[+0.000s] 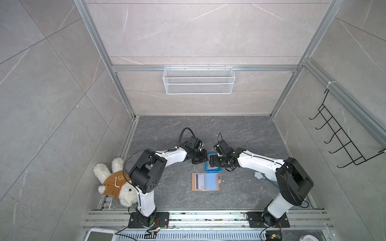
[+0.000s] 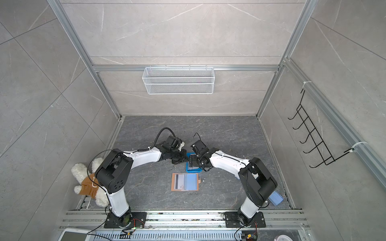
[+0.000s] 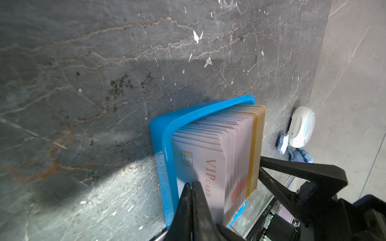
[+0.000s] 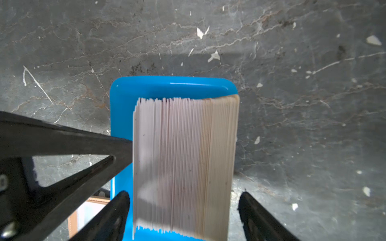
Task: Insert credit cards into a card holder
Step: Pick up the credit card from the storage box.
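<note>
Two arms bend inward over a dark marbled tabletop [image 1: 240, 133] and meet at a small blue tray [image 4: 167, 87]. Item one: credit cards [image 4: 183, 158], a thick stack standing on edge in the tray, pale pink-white with yellowish ones at one end. The front card [image 3: 200, 167] bears a chip and red "VIP CARD" lettering. Item two: left fingers [image 3: 186, 206], closed tight together with nothing visible between them, tips against the face of the front card. Item three: right fingers [image 4: 117, 210], spread wide and straddling the stack, one just beside each end. Whether they touch it cannot be told. Item four: card holder [image 1: 211, 182], tan, lying open and flat on the tabletop near the tray, on the side toward the arm bases, apart from both arms, bluish clear sleeves facing up. A card with a dark stripe [image 1: 199, 181] sits in its sleeve on the left-arm side. Sundries: white plush toy [image 1: 113, 182] in a brown garment beside the left arm; white wire basket [image 1: 198, 80] on the back wall; black hook rack [image 1: 338, 137] on the right-hand wall; small white-and-blue object [image 3: 300, 129] on the tabletop near the right arm.
</note>
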Available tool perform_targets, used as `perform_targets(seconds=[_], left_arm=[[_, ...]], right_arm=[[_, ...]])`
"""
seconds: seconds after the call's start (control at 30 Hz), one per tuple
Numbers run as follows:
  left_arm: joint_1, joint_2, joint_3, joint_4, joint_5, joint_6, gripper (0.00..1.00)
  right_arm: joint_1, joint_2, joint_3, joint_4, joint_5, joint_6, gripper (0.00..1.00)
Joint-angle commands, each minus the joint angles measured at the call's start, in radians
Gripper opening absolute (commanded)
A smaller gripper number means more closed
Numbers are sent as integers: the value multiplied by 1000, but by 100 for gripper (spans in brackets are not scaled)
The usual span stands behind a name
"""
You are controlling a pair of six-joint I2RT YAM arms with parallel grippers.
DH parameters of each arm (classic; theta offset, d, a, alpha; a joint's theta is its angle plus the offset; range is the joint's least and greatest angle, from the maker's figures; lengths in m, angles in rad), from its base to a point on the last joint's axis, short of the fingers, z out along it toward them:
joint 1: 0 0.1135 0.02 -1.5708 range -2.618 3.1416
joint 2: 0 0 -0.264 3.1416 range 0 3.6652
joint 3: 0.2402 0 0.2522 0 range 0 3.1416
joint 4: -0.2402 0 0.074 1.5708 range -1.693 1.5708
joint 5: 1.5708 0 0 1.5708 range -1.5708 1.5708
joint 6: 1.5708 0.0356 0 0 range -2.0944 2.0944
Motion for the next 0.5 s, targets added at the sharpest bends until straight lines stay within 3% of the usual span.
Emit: perform_targets(seconds=[0.0,0.47], left_arm=[[0,5,25,-16,-8,19,5],[1,0,9,-23,-19,25,3]], right_arm=[[7,20,7,8,-6,10,84],[8,-37,14,-52,81,17,83]])
